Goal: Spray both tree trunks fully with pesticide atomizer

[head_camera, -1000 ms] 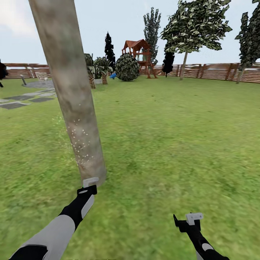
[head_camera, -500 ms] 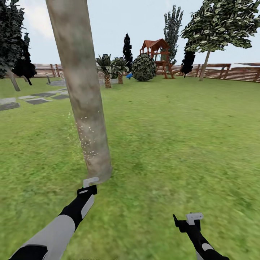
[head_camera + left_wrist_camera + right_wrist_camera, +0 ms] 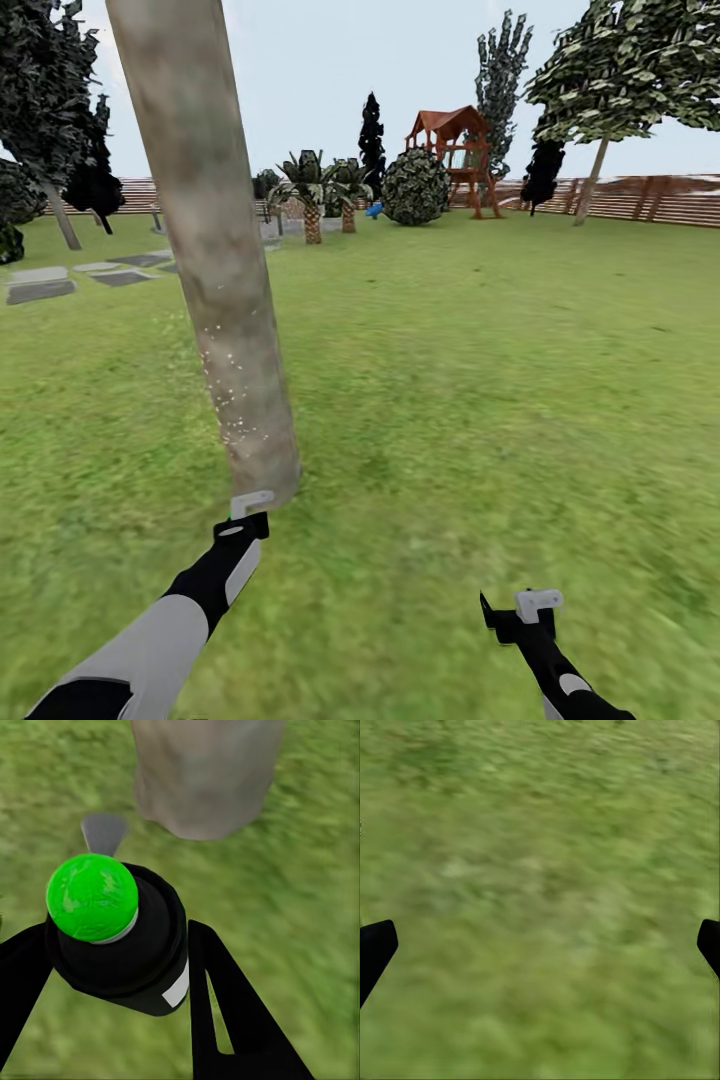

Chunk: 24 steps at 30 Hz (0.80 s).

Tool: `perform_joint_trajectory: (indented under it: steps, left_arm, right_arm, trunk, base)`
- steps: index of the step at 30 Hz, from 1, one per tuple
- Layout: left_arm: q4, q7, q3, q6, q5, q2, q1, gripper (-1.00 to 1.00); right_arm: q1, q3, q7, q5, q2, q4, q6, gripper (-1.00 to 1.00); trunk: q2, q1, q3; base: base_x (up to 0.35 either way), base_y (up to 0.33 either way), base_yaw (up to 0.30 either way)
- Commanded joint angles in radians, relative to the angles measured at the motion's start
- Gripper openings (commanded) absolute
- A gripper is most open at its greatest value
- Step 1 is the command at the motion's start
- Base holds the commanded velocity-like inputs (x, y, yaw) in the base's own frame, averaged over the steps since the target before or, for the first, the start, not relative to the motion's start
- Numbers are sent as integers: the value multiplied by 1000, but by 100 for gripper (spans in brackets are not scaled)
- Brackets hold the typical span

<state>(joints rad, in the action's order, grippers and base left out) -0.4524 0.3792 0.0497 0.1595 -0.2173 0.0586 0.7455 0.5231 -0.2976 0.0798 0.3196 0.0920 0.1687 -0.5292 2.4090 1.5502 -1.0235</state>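
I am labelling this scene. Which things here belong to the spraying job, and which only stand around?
Belong to the job:
- pesticide atomizer, held in the left claw
- tree trunk
- pesticide specks on it

Only standing around:
- playhouse
- round bush
- palms
- fence
- stepping stones

**Flat daylight, soft renders**

Even, bright daylight everywhere, no clear sun direction, barely any cast shadows. Grass looks smeary up close, worst in both wrist views. Green cap has a faint sheen. No glare.
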Motion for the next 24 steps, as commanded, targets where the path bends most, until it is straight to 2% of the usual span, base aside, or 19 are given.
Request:
perform_joint_trajectory:
  steps: [1, 20, 24]
  left_arm:
    - [0, 0, 1, 0, 2, 1, 0, -100]
    - [0, 0, -1, 1, 3, 1, 0, -100]
    - [0, 0, 1, 2, 4, 1, 0, -100]
  right_arm:
    - [0, 0, 0, 1, 0, 0, 0, 100]
    - [0, 0, 0, 0, 0, -21, 0, 100]
    - [0, 0, 0, 0, 0, -21, 0, 100]
  trunk:
    - [0, 0, 0]
    - [0, 0, 0]
    - [0, 0, 0]
  base:
    - [102, -271, 275]
    - [104, -271, 277]
    - [131, -271, 112]
